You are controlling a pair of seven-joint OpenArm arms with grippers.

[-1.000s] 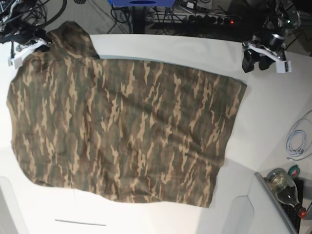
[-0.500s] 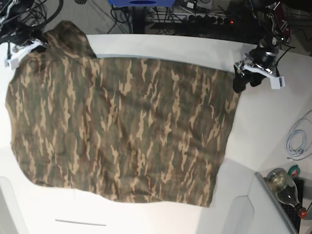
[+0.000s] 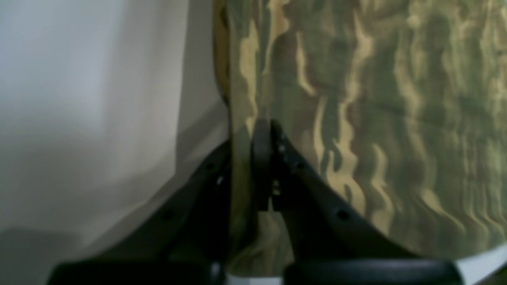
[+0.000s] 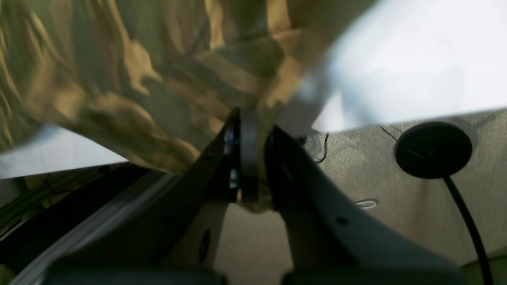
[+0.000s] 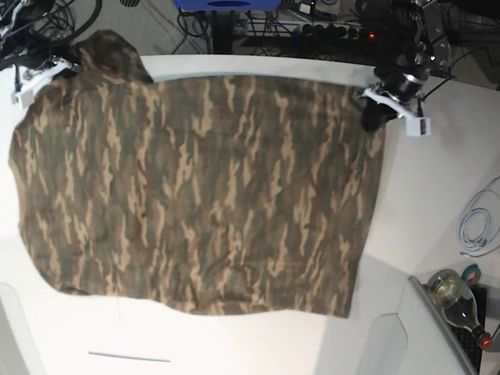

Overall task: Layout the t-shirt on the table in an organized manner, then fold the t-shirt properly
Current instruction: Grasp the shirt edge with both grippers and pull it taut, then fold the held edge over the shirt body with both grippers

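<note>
The t-shirt (image 5: 195, 187) lies spread over most of the table (image 5: 437, 180), its long axis running across the base view from one gripper to the other. Both arms hold it along the far edge, 1 at each far corner.

The left gripper (image 5: 373, 116) sits at the far corner on that view's right. In the left wrist view the left gripper's (image 3: 263, 166) jaws are clamped on the shirt's (image 3: 376, 118) edge, with a strip of cloth running down between them and bare table (image 3: 91, 99) just beside. The rest of the shirt stretches away from this gripper toward the other arm.

The right gripper (image 5: 58, 69) is at the opposite far corner, on the base view's left. In the right wrist view the right gripper (image 4: 251, 158) is pinched on a bunched fold of cloth (image 4: 150, 79) right at the table's edge (image 4: 396, 67), with floor visible below. Near this corner a lump of cloth (image 5: 113, 53) stands bunched, so this end looks less flat than the other.

Since the 2 grips lie on 1 line along the long axis, my judgement is that the coming move depends on pulling apart along that line to take up slack, then drawing the far edge square. The near edge (image 5: 234, 305) is free and well apart from both grippers.
</note>
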